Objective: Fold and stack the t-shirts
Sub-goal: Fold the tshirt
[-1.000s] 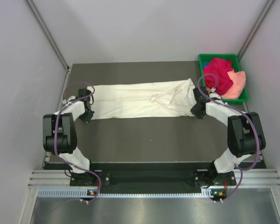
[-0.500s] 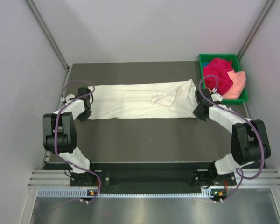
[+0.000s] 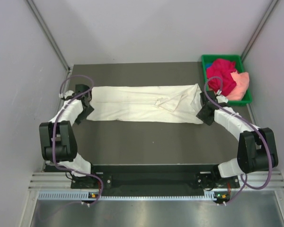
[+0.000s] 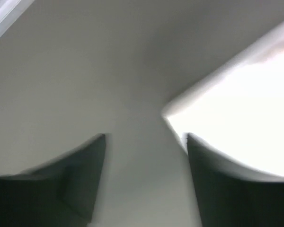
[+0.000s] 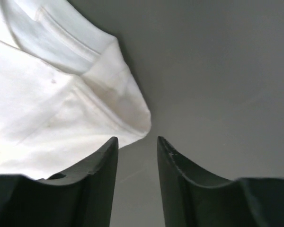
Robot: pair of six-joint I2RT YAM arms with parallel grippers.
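A cream-white t-shirt (image 3: 142, 103) lies folded into a long band across the middle of the dark table. My left gripper (image 3: 88, 105) is at its left end, open, with only bare table between the fingers; the shirt's corner (image 4: 236, 109) sits just ahead of the right finger. At the band's right end my right gripper (image 3: 204, 108) is open too, and the cloth corner (image 5: 128, 113) lies just beyond its fingertips, not held. A magenta-red t-shirt (image 3: 221, 75) and a peach-pink t-shirt (image 3: 240, 85) are bunched in the green tray (image 3: 222, 58).
The green tray stands at the back right corner, close to the right arm's wrist. Grey walls enclose the table on the left, back and right. Purple cables loop over both arms.
Both grippers have opened and let go of the cream-white shirt's ends. The band now lies a little longer and flatter, and both arms have shifted slightly outward.
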